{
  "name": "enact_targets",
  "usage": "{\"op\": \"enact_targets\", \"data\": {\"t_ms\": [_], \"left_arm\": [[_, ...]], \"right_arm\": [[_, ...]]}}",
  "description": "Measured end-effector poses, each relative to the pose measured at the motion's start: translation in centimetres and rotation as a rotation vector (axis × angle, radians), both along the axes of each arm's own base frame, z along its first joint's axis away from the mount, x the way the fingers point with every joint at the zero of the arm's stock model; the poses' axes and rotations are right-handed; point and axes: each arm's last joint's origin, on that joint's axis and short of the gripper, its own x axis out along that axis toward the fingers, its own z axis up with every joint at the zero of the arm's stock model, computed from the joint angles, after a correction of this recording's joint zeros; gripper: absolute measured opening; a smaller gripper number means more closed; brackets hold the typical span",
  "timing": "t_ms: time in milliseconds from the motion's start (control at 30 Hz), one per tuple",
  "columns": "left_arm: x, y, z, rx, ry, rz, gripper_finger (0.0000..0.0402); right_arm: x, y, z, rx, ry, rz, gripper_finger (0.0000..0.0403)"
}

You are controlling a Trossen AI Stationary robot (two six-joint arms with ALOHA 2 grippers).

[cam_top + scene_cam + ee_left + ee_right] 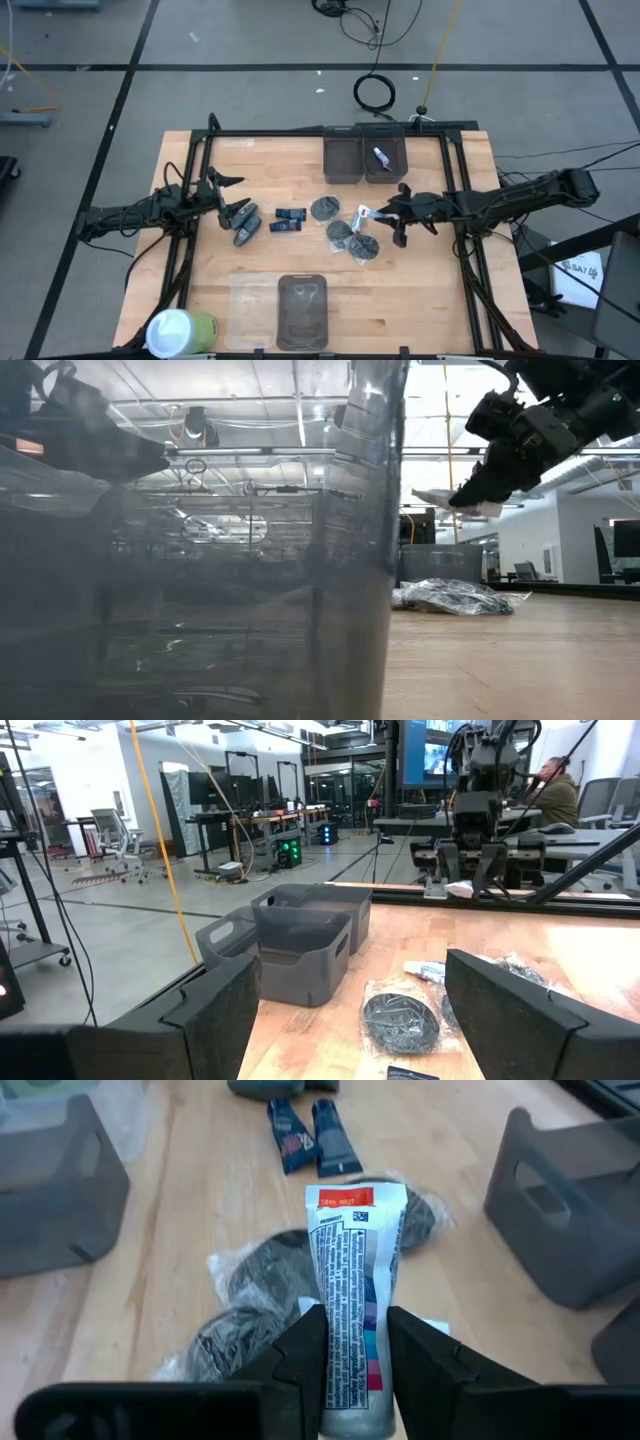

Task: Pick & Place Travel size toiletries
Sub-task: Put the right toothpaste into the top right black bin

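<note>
My right gripper (352, 1320) is shut on a white tube (348, 1250) with a red band and blue print, held above three dark round packets (340, 232) in mid-table. In the low view this gripper (478, 490) hangs high over the packets (455, 597). Two dark blue packs (288, 220) and two grey bottles (245, 224) lie flat to their left. My left gripper (235, 195) is open, over the grey bottles, touching nothing. Another white tube (381, 156) lies inside the right far bin. My right gripper pinches the white tube between its two fingers (300, 1355) at the tube's lower half (350, 1345), near the cap end. The fingers slant down from the table's right and lie along the tube. Its crimped red-banded end (345, 1195) sticks out past the fingertips. The tube is lifted clear of the table.
Two dark bins (343, 158) stand side by side at the far edge. A dark bin (302, 310) and a clear one (250, 305) sit at the near edge, filling the left of the low view. A white-and-green cylinder (180, 332) stands at the near left corner.
</note>
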Motion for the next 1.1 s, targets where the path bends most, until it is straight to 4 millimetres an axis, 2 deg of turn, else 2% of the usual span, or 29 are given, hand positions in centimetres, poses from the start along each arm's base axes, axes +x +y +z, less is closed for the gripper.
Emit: {"op": "enact_targets", "data": {"t_ms": [400,1100], "left_arm": [[0.0,0.0,0.0,0.000,0.000,0.000,0.0310],[0.0,0.0,0.0,0.000,0.000,0.000,0.0310]], "right_arm": [[-0.6,0.0,1.1,0.002,-0.068,0.001,0.0089],[-0.6,-0.1,1.3,0.002,-0.085,-0.006,0.0089]]}}
